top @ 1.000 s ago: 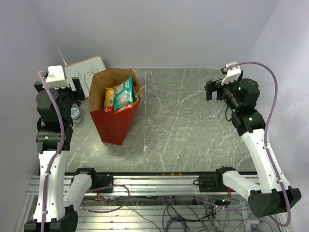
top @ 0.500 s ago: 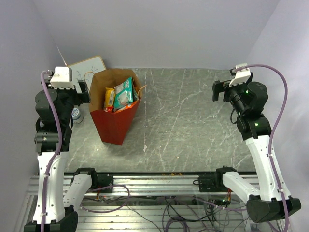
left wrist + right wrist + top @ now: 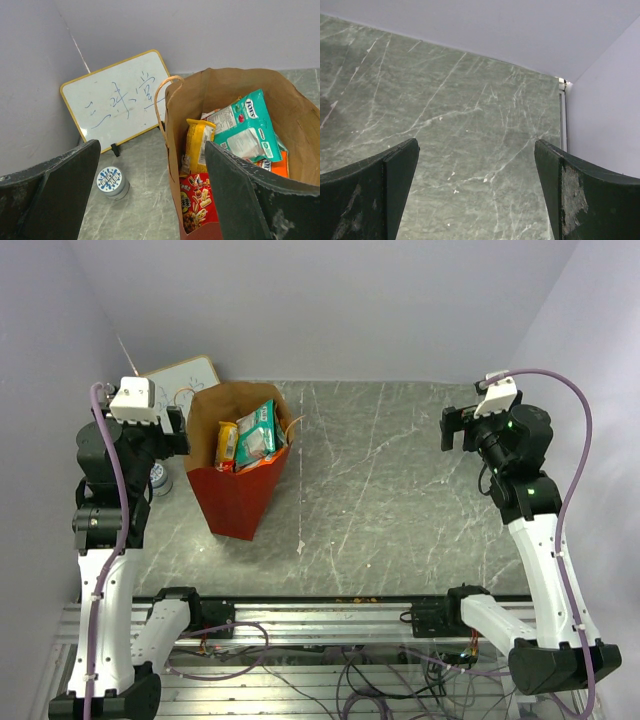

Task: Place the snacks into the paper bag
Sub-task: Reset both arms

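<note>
The paper bag [image 3: 236, 502], red outside and brown inside, stands upright at the table's left. Its mouth holds the snacks: a teal packet [image 3: 259, 429] and a yellow packet [image 3: 227, 443]. In the left wrist view the bag [image 3: 235, 84] shows the teal packet [image 3: 246, 127], the yellow packet [image 3: 198, 142], a red packet [image 3: 199, 202] and an orange one [image 3: 278, 165]. My left gripper [image 3: 177, 432] [image 3: 151, 150] hovers open over the bag's left rim, holding nothing. My right gripper [image 3: 450, 427] [image 3: 476, 150] hangs open and empty above bare table at the far right.
A white writing board [image 3: 181, 379] [image 3: 117, 100] leans at the back-left corner behind the bag. A small round tin [image 3: 158, 478] [image 3: 113, 181] sits left of the bag under my left arm. Walls close in on the left, back and right, near the table's right edge [image 3: 563, 115].
My left wrist has shifted slightly right toward the bag. My right arm drew back to the right, then held still. Both grippers stayed open.
</note>
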Tool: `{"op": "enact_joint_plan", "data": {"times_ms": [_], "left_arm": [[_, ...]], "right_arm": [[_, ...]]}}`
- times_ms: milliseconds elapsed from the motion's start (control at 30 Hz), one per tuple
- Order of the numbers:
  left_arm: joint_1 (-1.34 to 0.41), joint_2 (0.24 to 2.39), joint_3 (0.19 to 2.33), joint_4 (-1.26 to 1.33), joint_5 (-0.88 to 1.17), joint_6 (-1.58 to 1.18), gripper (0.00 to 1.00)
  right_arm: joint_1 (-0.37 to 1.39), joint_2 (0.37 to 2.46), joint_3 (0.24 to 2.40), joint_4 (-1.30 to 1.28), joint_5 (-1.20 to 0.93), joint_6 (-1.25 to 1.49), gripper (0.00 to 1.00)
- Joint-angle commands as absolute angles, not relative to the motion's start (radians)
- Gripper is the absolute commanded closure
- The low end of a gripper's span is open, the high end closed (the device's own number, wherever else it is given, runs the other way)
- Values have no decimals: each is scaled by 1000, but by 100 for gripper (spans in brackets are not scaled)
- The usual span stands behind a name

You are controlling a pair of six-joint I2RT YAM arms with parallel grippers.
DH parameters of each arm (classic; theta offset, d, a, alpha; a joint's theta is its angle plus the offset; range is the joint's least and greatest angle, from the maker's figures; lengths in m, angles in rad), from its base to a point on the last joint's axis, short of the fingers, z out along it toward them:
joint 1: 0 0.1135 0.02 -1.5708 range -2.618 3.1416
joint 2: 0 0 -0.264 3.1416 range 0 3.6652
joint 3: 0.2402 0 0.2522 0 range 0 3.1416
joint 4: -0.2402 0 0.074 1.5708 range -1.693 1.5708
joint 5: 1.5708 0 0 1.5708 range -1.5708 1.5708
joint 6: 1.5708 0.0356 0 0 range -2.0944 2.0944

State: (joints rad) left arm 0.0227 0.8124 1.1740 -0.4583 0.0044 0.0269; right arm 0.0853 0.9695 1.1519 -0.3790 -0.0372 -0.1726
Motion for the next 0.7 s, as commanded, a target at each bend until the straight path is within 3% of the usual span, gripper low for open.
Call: {"op": "enact_joint_plan", "data": {"times_ms": [0, 667], "left_arm": [[31, 808, 1220, -468, 23, 40, 4], [31, 806, 1217, -473, 13, 60, 4]], "right_arm": [[77, 970, 1190, -393, -50, -173, 0], [75, 970, 1170, -385, -49, -178, 0]]}}
